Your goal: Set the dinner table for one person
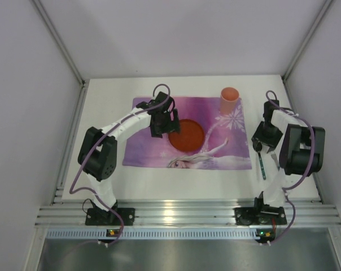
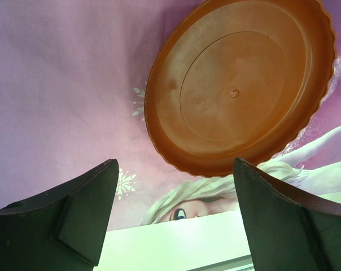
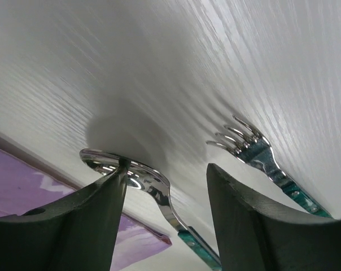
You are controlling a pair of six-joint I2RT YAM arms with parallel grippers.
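Cutlery pickup was judged underway: the left pincer [image 2: 175, 164] and right pincer [image 3: 166, 169] were spread, the latter astride the shiny green-handled metal spoon [image 3: 111, 161]. Opening wider was due next.

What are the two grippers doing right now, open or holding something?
The left gripper is open and empty, by the orange plate.
The right gripper has its jaws apart around the spoon, apparently not clamped on it.

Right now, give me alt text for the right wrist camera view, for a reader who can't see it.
A metal spoon and fork with green handles lie on the white dinner table; the spoon runs between two dark fingers standing apart in the foreground. A purple placemat corner shows lower left.
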